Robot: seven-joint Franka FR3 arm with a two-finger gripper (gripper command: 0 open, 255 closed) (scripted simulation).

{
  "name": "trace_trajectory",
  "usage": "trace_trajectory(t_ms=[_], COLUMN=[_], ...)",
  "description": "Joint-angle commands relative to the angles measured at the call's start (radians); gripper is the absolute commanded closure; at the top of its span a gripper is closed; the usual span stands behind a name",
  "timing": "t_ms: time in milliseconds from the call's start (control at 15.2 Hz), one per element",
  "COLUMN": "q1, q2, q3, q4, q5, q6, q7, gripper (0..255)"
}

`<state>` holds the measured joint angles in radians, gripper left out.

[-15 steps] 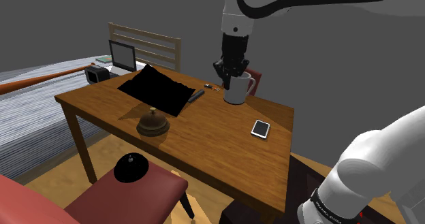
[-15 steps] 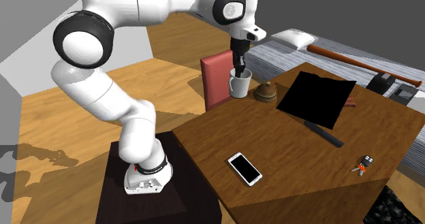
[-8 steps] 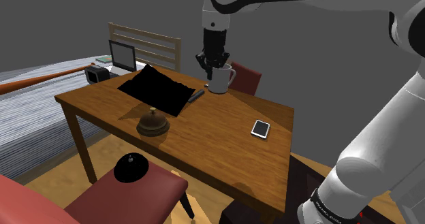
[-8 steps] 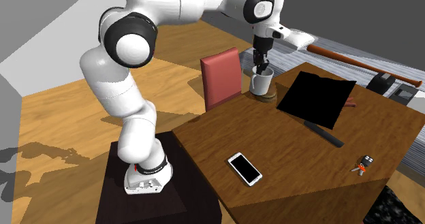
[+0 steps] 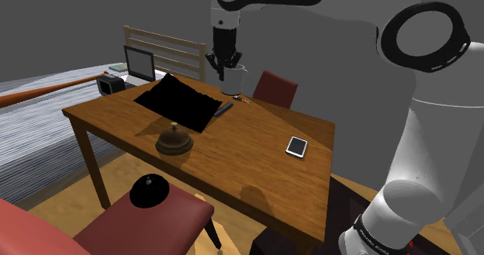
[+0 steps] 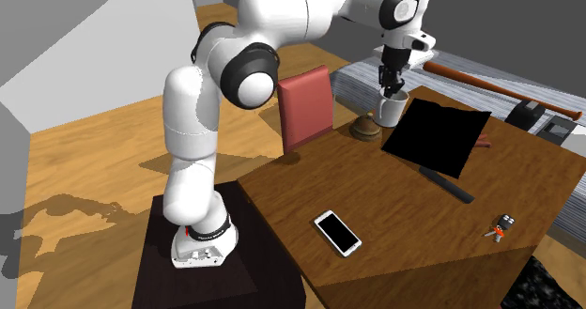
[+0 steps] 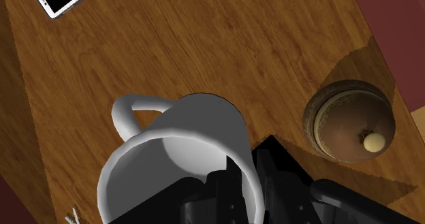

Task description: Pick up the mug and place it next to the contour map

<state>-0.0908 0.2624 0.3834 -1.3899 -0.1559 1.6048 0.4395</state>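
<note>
I am holding the white mug aloft near the black contour map.
My gripper is clamping its rim, one finger inside, one outside. I am judging it best to lower it level onto bare table just beside the map, clear of the bell, releasing only when the base is sitting flat. I am reading no brand or writing on the mug.

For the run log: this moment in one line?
stage: transport | gripper: shut on mug rim | mug: off the table | map: flat on table
</note>
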Motion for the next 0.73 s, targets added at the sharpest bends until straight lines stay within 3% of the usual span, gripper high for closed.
trace_trajectory(t_ms=[0,660], q1=[0.009,-0.006], q2=[0.061,0.044], q3=[-0.005,-0.008], q4=[0.070,-0.090], q5=[-0.021,-0.017], q6=[-0.012,0.130], q7=[0.000,0.008], gripper=[255,255])
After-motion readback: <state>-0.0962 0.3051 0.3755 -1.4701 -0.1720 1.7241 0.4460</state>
